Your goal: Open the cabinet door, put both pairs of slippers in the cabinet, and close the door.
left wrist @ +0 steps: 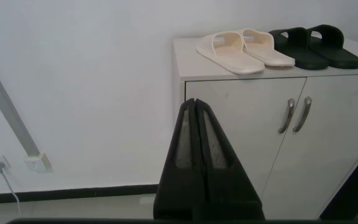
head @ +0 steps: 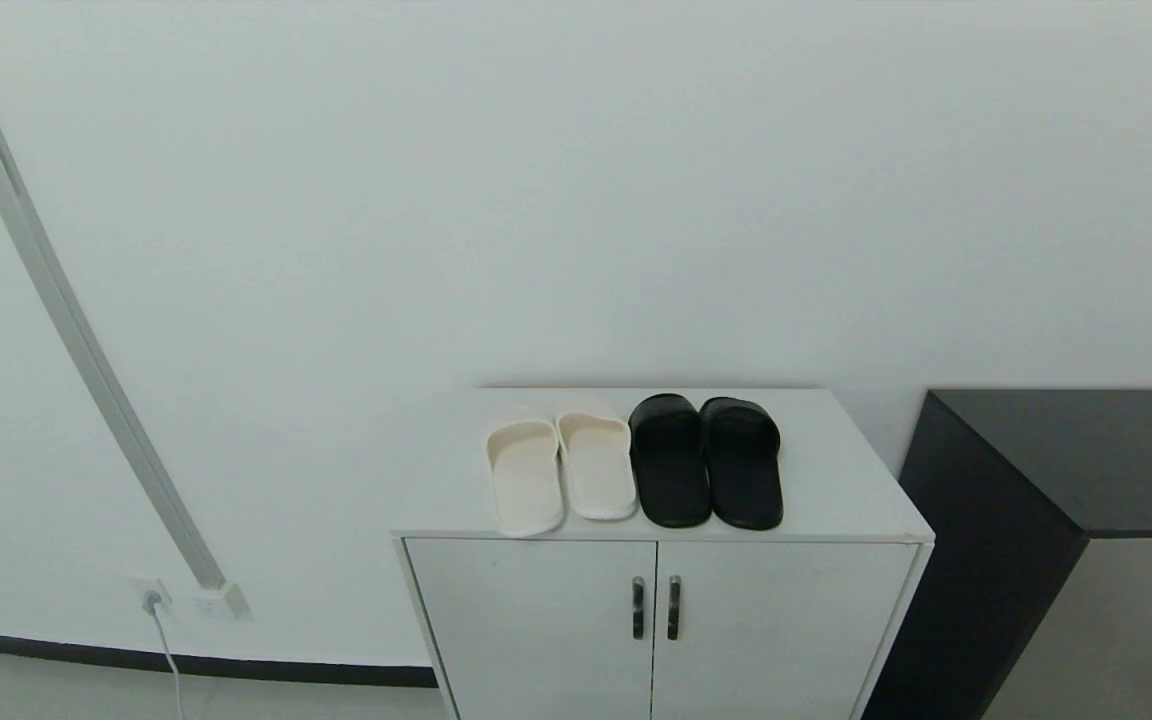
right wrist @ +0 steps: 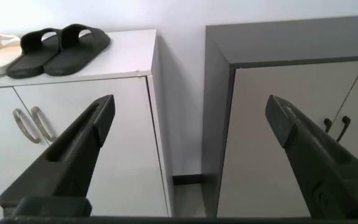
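While the cabinet doors (head: 536, 630) stand shut, the cream slippers (head: 576, 468) lie on the cabinet top (head: 846, 480) just left of the black slippers (head: 681, 470). The left gripper (left wrist: 195, 104) is pressed together; the right gripper (right wrist: 190, 102) gapes apart.

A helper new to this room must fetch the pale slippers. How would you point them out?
Find the white cabinet against the wall, left of the dark cabinet. Two pairs of slippers lie side by side on its top. The pale slippers are the left pair, cream beside the black slippers.
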You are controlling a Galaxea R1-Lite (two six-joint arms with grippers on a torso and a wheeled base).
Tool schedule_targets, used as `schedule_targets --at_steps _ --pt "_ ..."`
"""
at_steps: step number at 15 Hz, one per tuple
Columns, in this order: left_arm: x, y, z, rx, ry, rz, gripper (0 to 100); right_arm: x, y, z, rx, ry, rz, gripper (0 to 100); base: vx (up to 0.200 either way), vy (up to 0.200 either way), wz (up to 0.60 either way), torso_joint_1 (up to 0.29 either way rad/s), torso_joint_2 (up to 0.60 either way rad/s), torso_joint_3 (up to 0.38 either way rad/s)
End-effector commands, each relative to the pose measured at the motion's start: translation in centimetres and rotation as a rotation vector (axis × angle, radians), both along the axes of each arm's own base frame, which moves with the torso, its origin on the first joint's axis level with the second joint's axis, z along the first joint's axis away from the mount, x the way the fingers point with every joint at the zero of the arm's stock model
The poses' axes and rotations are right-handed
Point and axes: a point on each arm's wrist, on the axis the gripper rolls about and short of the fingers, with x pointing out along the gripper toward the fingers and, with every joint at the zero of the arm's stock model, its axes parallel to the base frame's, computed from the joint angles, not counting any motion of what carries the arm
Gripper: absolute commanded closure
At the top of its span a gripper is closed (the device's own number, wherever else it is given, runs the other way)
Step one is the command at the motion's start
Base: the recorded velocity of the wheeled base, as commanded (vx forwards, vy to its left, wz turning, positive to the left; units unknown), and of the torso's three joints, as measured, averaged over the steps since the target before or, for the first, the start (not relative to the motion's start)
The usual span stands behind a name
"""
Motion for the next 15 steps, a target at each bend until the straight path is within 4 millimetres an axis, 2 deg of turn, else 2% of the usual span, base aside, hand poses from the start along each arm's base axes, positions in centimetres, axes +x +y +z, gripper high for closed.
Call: schedule_targets --at_steps 1,2,3,4,5,7,8,10,12,13,15 --pt "0.0 0.0 0.0 -0.001 0.002 -0.001 100 0.0 0.0 0.0 0.010 -0.006 -0.008 0 0.000 0.000 0.00 0.000 0.00 0.000" --pt "0.0 0.0 0.0 -0.001 0.002 -0.001 100 0.0 0.0 0.1 0.019 -0.011 -0.012 0 0.000 0.000 0.00 0.000 0.00 0.000" --pt "0.0 0.0 0.0 -0.001 0.002 -0.001 100 -0.4 0.0 2.1 0.048 -0.085 -0.010 0 0.000 0.000 0.00 0.000 0.00 0.000" --pt "0.0 0.0 0.0 -0.001 0.002 -0.003 100 -0.9 -0.1 6.7 0.137 -0.128 0.024 0 0.000 0.000 0.00 0.000 0.00 0.000" --pt "0.0 0.0 0.0 0.001 0.002 -0.001 100 -0.1 -0.1 7.9 0.134 -0.016 0.045 0 0.000 0.000 0.00 0.000 0.00 0.000" --pt "0.0 0.0 0.0 -0.001 0.002 -0.001 100 1.9 0.0 6.1 0.021 0.188 0.082 0 0.000 0.000 0.00 0.000 0.00 0.000" --pt "0.0 0.0 0.0 -0.001 0.002 -0.001 100 3.1 0.2 5.6 0.019 0.266 0.125 0 0.000 0.000 0.00 0.000 0.00 0.000" --pt "0.0 0.0 0.0 -0.001 0.002 0.000 100 5.2 0.4 6.2 0.051 0.335 0.176 0 0.000 0.000 0.00 0.000 0.00 0.000" --pt "0.0 0.0 0.0 -0.001 0.002 -0.001 100 8.4 0.8 7.6 0.069 0.369 0.213 0 0.000 0.000 0.00 0.000 0.00 0.000" --pt "0.0 0.0 0.0 -0.001 0.002 0.000 100 10.7 1.5 8.3 0.060 0.373 0.266 0 0.000 0.000 0.00 0.000 0.00 0.000" --pt "0.0 0.0 0.0 -0.001 0.002 -0.001 100 13.6 3.2 9.3 0.098 0.386 0.315 0 0.000 0.000 0.00 0.000 0.00 0.000"
